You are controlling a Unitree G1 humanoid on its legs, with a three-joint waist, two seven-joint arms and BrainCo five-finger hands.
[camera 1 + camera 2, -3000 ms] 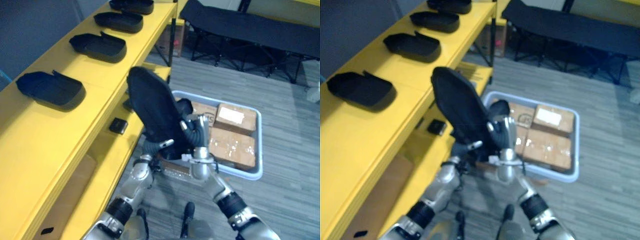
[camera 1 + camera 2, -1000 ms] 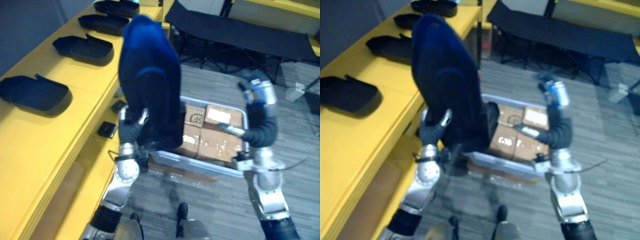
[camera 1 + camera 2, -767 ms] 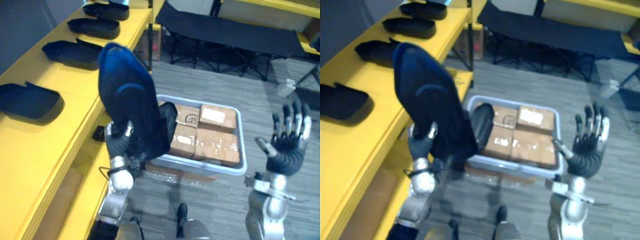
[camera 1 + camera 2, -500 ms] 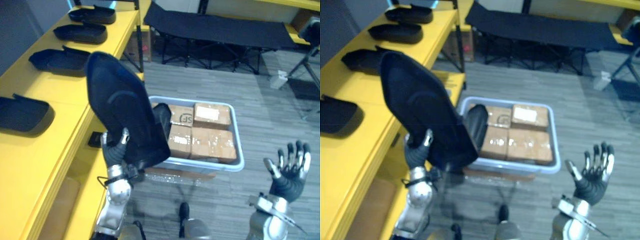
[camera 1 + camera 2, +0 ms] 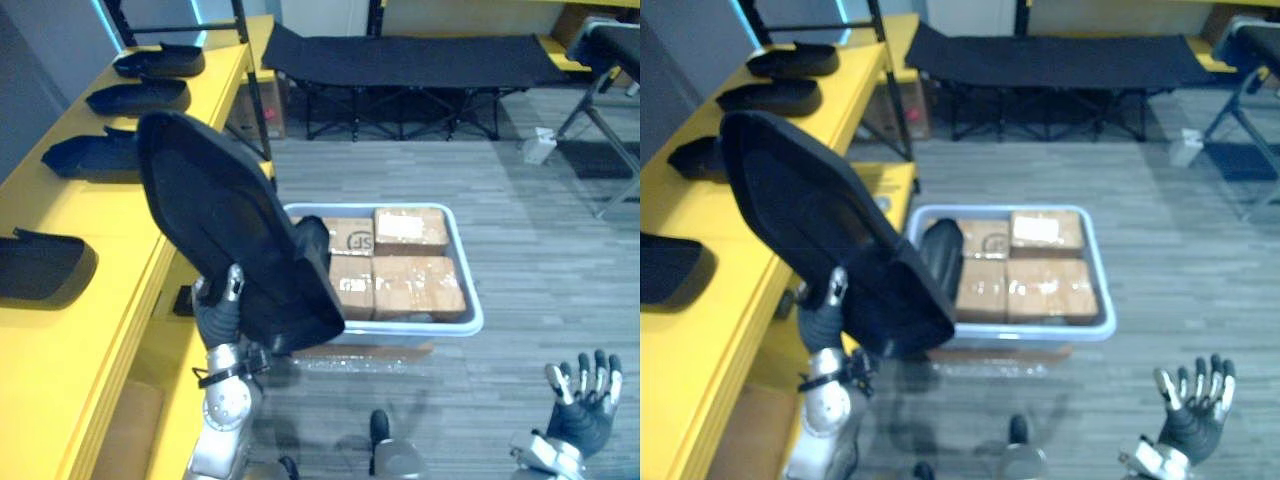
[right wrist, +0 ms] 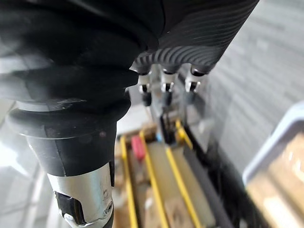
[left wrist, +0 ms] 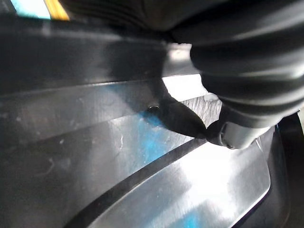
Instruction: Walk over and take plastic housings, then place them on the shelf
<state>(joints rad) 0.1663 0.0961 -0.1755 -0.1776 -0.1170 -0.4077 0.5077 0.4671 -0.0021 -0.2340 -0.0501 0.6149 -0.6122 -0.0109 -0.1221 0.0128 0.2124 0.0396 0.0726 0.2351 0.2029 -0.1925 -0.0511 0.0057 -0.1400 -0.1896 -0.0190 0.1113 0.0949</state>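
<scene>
Silver-grey right hand (image 5: 583, 412), lower right corner: fingers spread, empty. Left hand (image 5: 222, 305), lower left of centre: fingers curled round the lower end of a dark plastic housing (image 5: 225, 225), which stands tilted above it. Judged a stiff, light, smooth shell, top-heavy in this end hold; a grip nearer mid-length would steady it. Beyond lie a grey bin (image 5: 470, 315) and a yellow shelf (image 5: 60, 340) carrying further housings (image 5: 40, 265).

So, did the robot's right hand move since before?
Yes. The right hand let go of the black housing and dropped away to the robot's right, now open beyond the box tray's near right corner. The left hand holds it alone.
</scene>
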